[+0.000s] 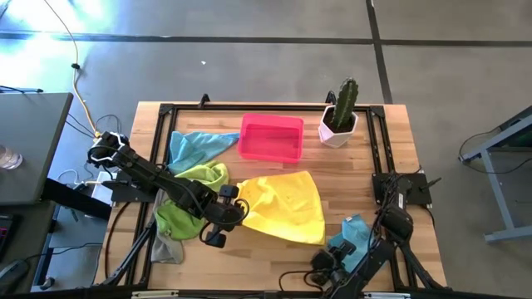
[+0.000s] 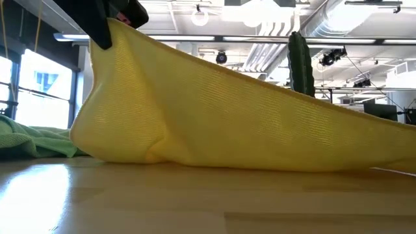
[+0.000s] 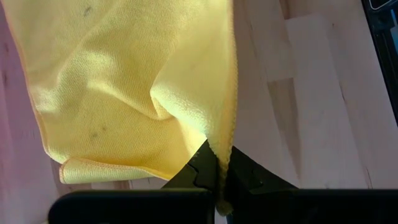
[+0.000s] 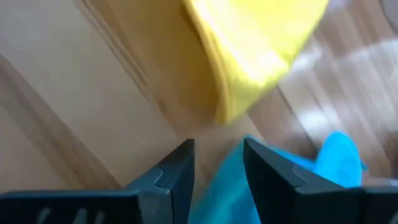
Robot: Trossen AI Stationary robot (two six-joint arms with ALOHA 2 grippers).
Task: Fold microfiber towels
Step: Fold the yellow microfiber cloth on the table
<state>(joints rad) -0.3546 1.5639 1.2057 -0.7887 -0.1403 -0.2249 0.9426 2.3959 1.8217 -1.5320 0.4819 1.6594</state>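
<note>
Grey towel (image 1: 166,249) and lime green towels (image 1: 187,203) lie beside the left arm. Left gripper (image 1: 223,218) is pinched tight on yellow towel (image 1: 283,206) corner; cloth trails away from the fingers (image 3: 199,171) onto the table (image 1: 366,187). Pink tray (image 1: 271,138) sits beyond, contents unclear. Low view alone shows the corner lifted. Right gripper (image 4: 217,163) fingers part-open, blue cloth (image 4: 217,193) below them; not gripped
</note>
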